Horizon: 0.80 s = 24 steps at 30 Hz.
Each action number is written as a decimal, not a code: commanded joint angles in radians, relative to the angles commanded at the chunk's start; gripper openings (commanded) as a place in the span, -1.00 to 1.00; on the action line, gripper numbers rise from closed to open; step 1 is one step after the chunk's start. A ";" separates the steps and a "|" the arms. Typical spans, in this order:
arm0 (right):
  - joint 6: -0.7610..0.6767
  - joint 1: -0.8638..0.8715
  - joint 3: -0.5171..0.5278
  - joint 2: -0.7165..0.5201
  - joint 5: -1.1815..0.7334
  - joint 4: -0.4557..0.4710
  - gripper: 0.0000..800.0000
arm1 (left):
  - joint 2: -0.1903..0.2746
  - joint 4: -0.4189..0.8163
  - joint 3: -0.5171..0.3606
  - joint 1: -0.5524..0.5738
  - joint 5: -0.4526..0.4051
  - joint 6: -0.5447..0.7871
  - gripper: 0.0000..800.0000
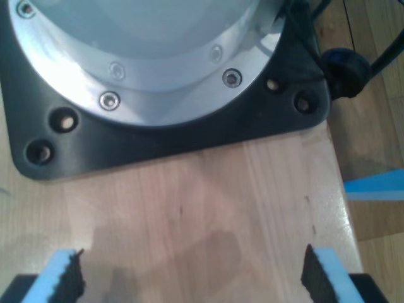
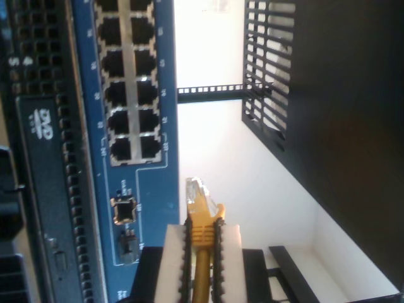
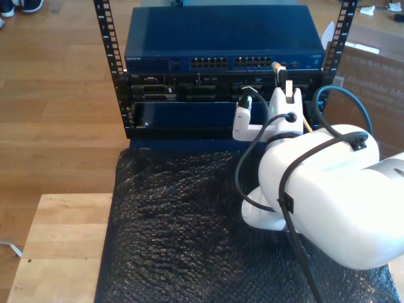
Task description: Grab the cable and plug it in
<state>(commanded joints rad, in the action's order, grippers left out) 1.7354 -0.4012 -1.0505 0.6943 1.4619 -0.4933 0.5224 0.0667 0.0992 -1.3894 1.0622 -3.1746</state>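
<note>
The yellow cable [image 2: 203, 211] has its clear-and-yellow plug pointing out past the white fingers [image 2: 169, 259] of my second gripper [image 2: 202, 235], which is shut on it. The plug tip hovers just in front of the blue network switch [image 2: 151, 183], near a single port [image 2: 124, 209] below the double rows of ports [image 2: 129, 82]. In the exterior view my second gripper [image 3: 282, 85] holds the cable [image 3: 276, 65] against the switch's front [image 3: 303, 61], toward the exterior view's right. My first gripper [image 1: 189, 278] is open over bare wooden tabletop [image 1: 208, 208], nothing between its pads.
A black base plate [image 1: 189, 136] with a silver arm base [image 1: 145, 63] sits ahead of my first gripper. In the exterior view a black bubble-wrap mat [image 3: 183, 214] lies before the rack [image 3: 107, 38], black server units [image 3: 177, 88] sit under the switch, and black arm cables [image 3: 252, 158] loop nearby.
</note>
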 joint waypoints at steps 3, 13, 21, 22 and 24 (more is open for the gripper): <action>0.009 -0.005 -0.015 0.006 0.000 -0.015 -1.00 | 0.002 0.002 0.000 0.000 0.000 0.000 1.00; 0.078 -0.023 -0.104 0.066 0.000 -0.060 -1.00 | 0.002 0.002 0.000 0.000 0.000 0.000 1.00; 0.080 -0.031 -0.135 0.089 0.000 -0.110 -1.00 | 0.000 0.002 0.000 0.000 0.000 0.000 1.00; 0.080 -0.032 -0.135 0.092 0.002 -0.110 -1.00 | 0.000 0.002 0.000 0.000 0.000 0.000 1.00; 0.080 -0.034 -0.140 0.095 0.002 -0.112 -1.00 | 0.000 0.002 0.000 0.000 0.000 0.000 1.00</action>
<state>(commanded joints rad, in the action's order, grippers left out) 1.8151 -0.4350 -1.1901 0.7894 1.4634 -0.6053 0.5224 0.0683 0.0992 -1.3894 1.0622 -3.1746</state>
